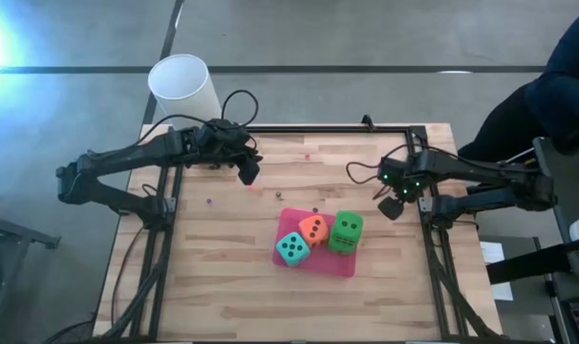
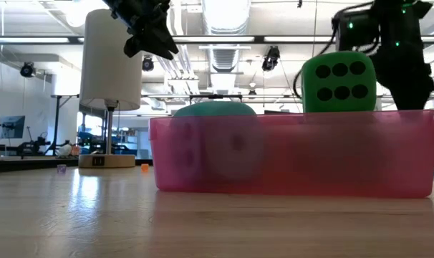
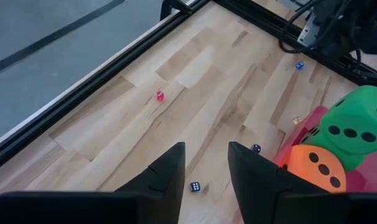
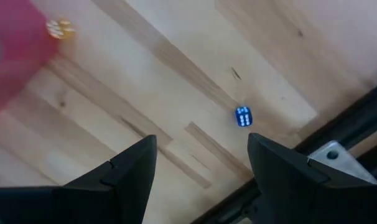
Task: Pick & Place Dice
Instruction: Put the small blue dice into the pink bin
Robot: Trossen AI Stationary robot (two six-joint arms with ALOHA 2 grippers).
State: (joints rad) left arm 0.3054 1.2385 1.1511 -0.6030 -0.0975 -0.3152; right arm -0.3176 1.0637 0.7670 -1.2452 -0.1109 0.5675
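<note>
High view: a wooden table (image 1: 223,277) in a black frame is standing on a grey floor, with a white cylinder (image 1: 183,86) at its far left corner and a person in dark clothing at the right edge. A pink tray (image 1: 320,260) is lying right of the table's centre, carrying three dice: a teal die (image 1: 291,249), an orange die (image 1: 314,229) touching it, and a green die (image 1: 346,231) just beside the orange one. The left gripper (image 1: 249,172) is hanging over the far left part of the table, well apart from the tray. The right gripper (image 1: 393,205) is hanging near the right frame rail, holding nothing.

Low view: the room behind is showing ceiling lights and benches. The pink piece (image 2: 296,154) is reading as a translucent tray wall, the green die (image 2: 339,81) rising above it, the teal die (image 2: 215,110) showing blurred behind it.

Left wrist view: the left fingers (image 3: 170,177) are standing slightly parted and empty over bare wood. Tiny dice are lying around: a red one (image 3: 160,96), a dark blue one (image 3: 195,186). The orange die (image 3: 315,167) and green die (image 3: 356,127) are sitting close together.

Right wrist view: the right fingers (image 4: 135,168) are standing apart, empty, above wood, with a tiny blue die (image 4: 243,116) lying ahead between them, near the frame rail.
</note>
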